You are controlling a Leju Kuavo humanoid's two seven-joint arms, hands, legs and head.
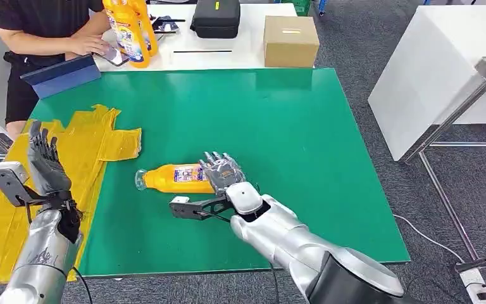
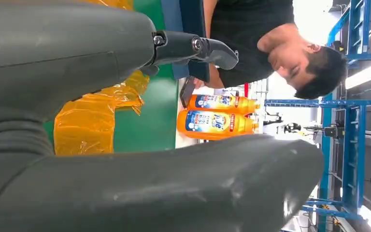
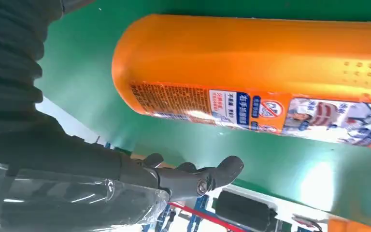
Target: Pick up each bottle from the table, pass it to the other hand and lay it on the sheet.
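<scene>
- The orange bottle lies on its side on the green table; the right hand rests over its base, grip unclear.
- Left hand is raised, fingers spread, holding nothing, above the yellow sheet.
- Beyond: two upright bottles, a cardboard box, a person.

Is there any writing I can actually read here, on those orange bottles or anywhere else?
Lying orange bottle: a label of Chinese print, with "右手" readable in a blue panel.
Two standing bottles: blue-and-white label, brand unreadable.
Cardboard box: a yellow sticker, illegible.
Black case: a yellow tag, no readable text.
</scene>
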